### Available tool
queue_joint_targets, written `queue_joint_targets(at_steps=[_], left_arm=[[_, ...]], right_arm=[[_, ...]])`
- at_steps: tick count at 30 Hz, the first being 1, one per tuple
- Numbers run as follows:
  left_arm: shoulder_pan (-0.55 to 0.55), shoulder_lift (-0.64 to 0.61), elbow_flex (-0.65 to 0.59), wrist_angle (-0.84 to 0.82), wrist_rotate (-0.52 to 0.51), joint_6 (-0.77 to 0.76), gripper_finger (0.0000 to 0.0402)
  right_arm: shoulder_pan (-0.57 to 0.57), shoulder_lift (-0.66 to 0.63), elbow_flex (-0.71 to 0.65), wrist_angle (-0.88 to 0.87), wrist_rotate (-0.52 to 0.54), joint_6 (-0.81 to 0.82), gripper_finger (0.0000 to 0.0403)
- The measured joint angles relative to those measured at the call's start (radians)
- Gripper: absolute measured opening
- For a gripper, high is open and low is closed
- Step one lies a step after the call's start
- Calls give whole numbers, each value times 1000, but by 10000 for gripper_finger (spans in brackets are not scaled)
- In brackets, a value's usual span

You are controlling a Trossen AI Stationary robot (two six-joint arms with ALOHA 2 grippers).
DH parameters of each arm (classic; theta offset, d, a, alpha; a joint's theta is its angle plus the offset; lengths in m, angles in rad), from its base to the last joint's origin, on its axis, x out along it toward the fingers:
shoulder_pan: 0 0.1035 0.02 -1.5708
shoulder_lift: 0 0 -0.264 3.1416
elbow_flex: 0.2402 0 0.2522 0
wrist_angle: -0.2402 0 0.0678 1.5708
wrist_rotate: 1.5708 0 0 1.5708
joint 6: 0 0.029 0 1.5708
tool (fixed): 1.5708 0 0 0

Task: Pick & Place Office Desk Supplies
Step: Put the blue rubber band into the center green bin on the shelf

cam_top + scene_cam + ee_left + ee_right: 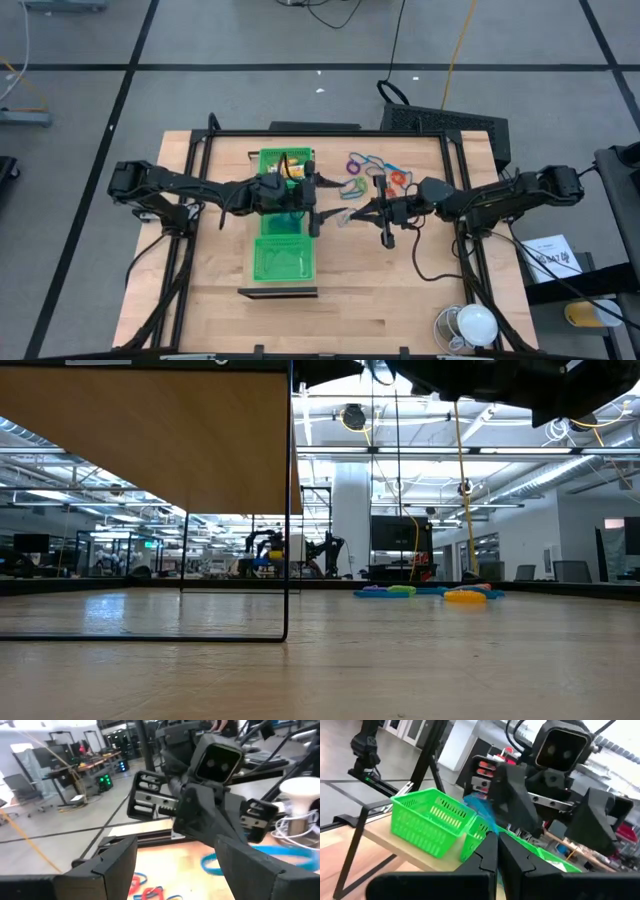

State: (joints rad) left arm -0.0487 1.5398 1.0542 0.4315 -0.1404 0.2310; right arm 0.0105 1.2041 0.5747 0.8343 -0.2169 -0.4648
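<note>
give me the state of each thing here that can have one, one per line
left gripper: open, over the tray's right edge, holding nothing that shows
right gripper: shut, near the tray, a blue loop at its fingertips
green tray: on a raised wooden stand, near compartment empty, far compartment holds small yellow pieces
coloured loops: loose in a pile on the table, right of the tray

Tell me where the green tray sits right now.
In the high view, the green tray lies left of table centre, running front to back under the left hand, with the coloured loops to its right.
</note>
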Motion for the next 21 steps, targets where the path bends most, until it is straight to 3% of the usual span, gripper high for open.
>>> queue_joint_targets(at_steps=[12,17,21], left_arm=[[2,1,0,50,6,1,273],[2,2,0,49,61,-4,273],[1,2,0,41,62,-8,273]], right_arm=[[-38,0,0,-44,13,41,0],[-45,0,0,-41,111,36,0],[-56,0,0,-3,113,33,0]])
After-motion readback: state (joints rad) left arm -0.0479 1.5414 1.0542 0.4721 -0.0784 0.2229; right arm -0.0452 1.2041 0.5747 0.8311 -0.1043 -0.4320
